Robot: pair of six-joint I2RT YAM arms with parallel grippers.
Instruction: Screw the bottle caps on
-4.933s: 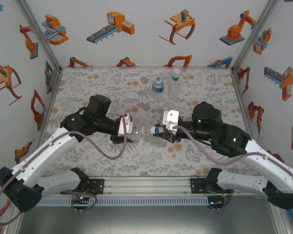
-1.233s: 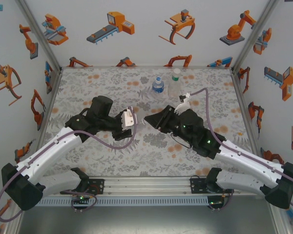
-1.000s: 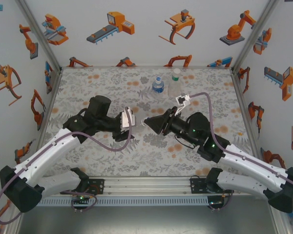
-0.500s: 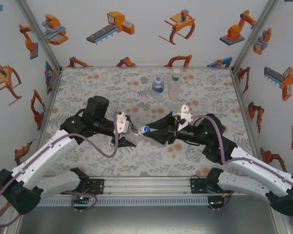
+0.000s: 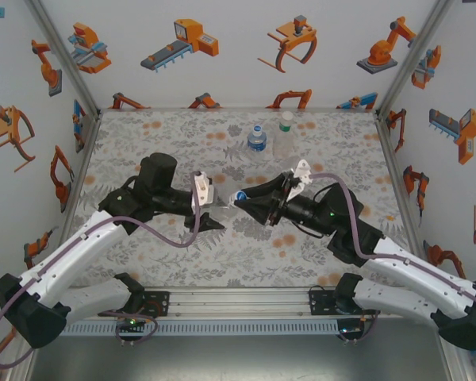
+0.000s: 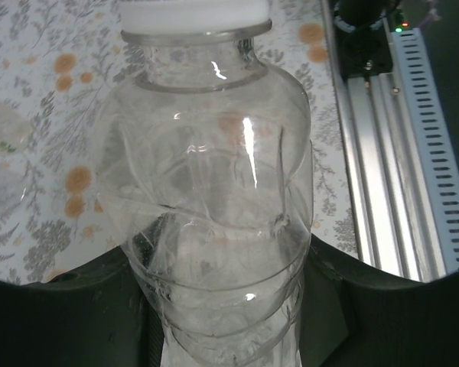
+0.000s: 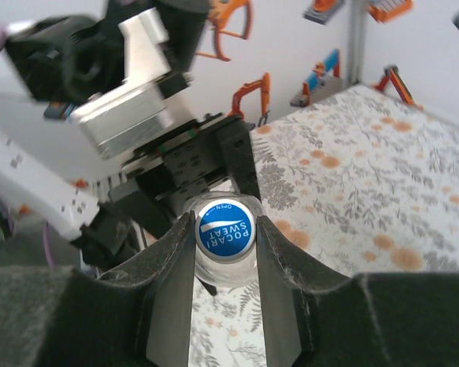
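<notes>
Right wrist view: a blue-topped cap (image 7: pixel 224 232) is pinched by the right gripper (image 7: pixel 223 223) and seated at the mouth of the clear bottle (image 6: pixel 214 191). The bottle's body is clamped by the left gripper (image 6: pixel 222 321), its long axis aimed into the right gripper, cap end nearest it.

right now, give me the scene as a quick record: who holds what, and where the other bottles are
left gripper: shut on clear bottle
right gripper: shut on blue-topped cap, at the clear bottle's mouth
blue-label bottle: upright, far side of mat
green-capped bottle: upright, just right of the blue-label one
</notes>
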